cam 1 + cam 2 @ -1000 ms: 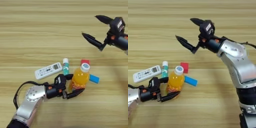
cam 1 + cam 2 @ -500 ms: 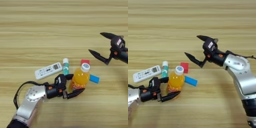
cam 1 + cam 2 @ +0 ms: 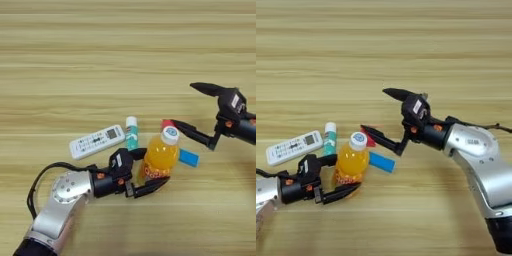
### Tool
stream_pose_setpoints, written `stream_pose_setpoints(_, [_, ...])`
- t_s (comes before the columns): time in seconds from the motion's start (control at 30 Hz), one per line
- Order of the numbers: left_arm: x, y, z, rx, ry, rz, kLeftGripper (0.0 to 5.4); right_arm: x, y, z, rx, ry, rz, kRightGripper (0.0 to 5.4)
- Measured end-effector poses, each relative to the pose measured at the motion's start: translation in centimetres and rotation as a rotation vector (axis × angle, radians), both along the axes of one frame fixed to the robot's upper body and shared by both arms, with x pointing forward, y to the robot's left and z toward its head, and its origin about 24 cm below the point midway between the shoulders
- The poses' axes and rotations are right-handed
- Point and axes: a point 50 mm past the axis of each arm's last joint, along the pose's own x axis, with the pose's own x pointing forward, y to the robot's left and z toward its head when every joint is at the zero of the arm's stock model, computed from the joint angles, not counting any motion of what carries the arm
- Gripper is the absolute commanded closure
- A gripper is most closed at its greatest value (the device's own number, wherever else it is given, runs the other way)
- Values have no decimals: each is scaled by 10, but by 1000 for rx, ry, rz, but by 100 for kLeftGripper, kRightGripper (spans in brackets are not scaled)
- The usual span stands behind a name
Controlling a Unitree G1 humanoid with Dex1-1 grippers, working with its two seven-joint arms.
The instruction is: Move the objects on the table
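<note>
Nearest the camera, the left gripper (image 3: 142, 170) is seen at the base of the juice bottle (image 3: 159, 157), its two black fingers spread to either side of the orange body: one at the bottle's upper left, the other curving under its lower edge. The bottle is bracketed rather than visibly squeezed; whether the fingers press on it cannot be told, but the gripper is read as closed around it. The bottle leans to the right, its white cap on top.

Just beyond, the blue block (image 3: 188, 158) lies flat beside the bottle on the right, and the glue stick (image 3: 131, 132) lies to its left, long axis pointing away from the robot. The remote (image 3: 97, 141) lies further left, slanted, just beside the glue stick.

Behind the bottle's cap, the red cube (image 3: 369, 138) is partly hidden. The right gripper (image 3: 387, 115) is held wide open; its lower finger tip lies at the cube, close to the cap, while the upper finger points away over bare wood. The right arm is judged nearer to the cube, the left to the bottle.
</note>
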Motion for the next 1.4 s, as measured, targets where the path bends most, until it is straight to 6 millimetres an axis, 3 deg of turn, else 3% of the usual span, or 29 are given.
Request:
stream_pose_setpoints(0.57, [0,2,-1,12,3,-1,204,-8,18,-5,-8,26,80,0])
stream_pose_setpoints(0.6, [0,2,-1,12,3,-1,168,-8,18,-5,-8,26,81,0])
stream_pose_setpoints(0.97, [0,3,-3,14,11,6,61,-8,20,-5,-6,29,89,0])
stream_pose_setpoints(1.23, [0,3,-3,13,10,14,2,-7,20,-5,-5,29,86,0])
stream_pose_setpoints(1.4, [3,6,0,3,0,40,2,-6,19,-3,1,23,80,0])
